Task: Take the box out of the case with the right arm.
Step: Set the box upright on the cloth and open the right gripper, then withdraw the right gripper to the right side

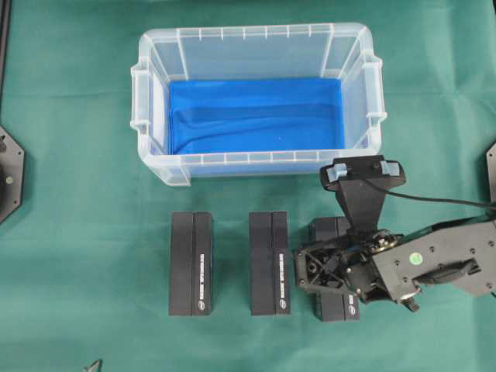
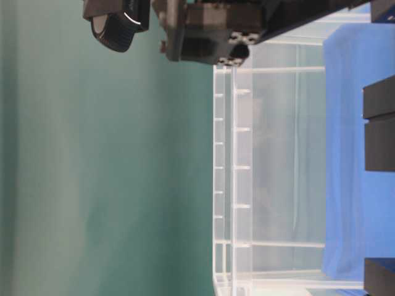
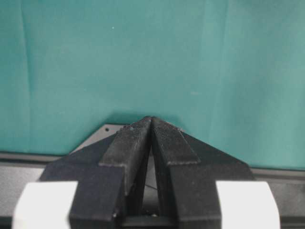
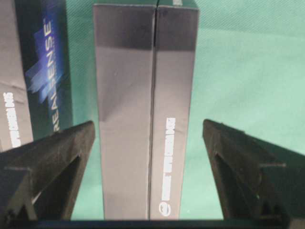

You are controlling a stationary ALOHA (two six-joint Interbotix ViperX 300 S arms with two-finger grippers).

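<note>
While the right gripper (image 4: pixel 147 162) stands with its two fingers (image 4: pixel 57 157) spread wide, the black box (image 4: pixel 143 114) lies lengthwise in the gap between them, with green cloth showing on either side of it, so neither finger touches it. In the right wrist view the box's white lettering runs along its near end, and a second black box (image 4: pixel 28 81) with blue printing lies just beside it on the left. From overhead, the right arm (image 1: pixel 434 263) reaches in from the right edge and its gripper (image 1: pixel 329 267) hangs over the rightmost box (image 1: pixel 333 302), hiding most of it; that box rests on the green cloth (image 1: pixel 77 256), outside the case (image 1: pixel 256 167). Two more black boxes (image 1: pixel 191 263) (image 1: pixel 270 263) lie in a row to its left, apart from each other. Beyond the row stands the clear case, with only the blue sheet (image 1: pixel 256 116) on its bottom. In the left wrist view the left gripper (image 3: pixel 151 138) has its fingertips pressed together over bare cloth.
</note>
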